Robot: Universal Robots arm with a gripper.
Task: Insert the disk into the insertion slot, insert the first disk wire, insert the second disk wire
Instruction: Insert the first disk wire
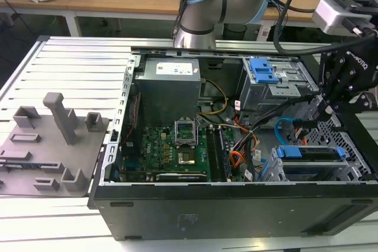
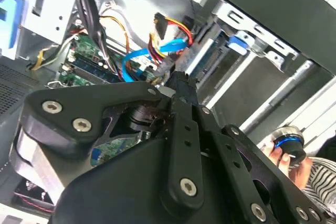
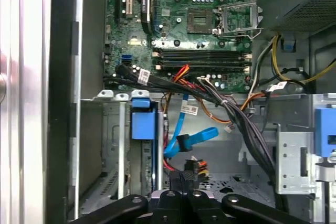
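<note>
— Where's the disk?
— The disk [image 1: 311, 152] sits in the slot [image 1: 319, 172], at the exterior view's right.
— And the blue cable?
— The blue cable [image 3: 189, 139] loops just beside the slot, near the gripper [image 3: 182, 179].
— Is the gripper holding anything?
— Its fingers [image 3: 174, 184] are drawn together. I can't tell whether they pinch anything.

Quick colour rundown: the disk [image 1: 310, 153] mostly shows its bright blue carrier. The insertion slot [image 1: 354, 170] is silver sheet metal with punched holes. The second disk wire [image 1: 282, 127] is light blue and the tool [image 1: 328, 105] is plain black. The motherboard [image 1: 171, 146] is green, the wire bundle [image 1: 236, 159] orange and red. There's a blue latch [image 1: 263, 70] on the grey cage [image 1: 289, 90]. The case [image 1: 236, 210] is black and the counter [image 1: 77, 57] is ribbed pale silver. In the second wrist view, a sleeve [image 2: 321, 178] has black-and-white stripes.
</note>
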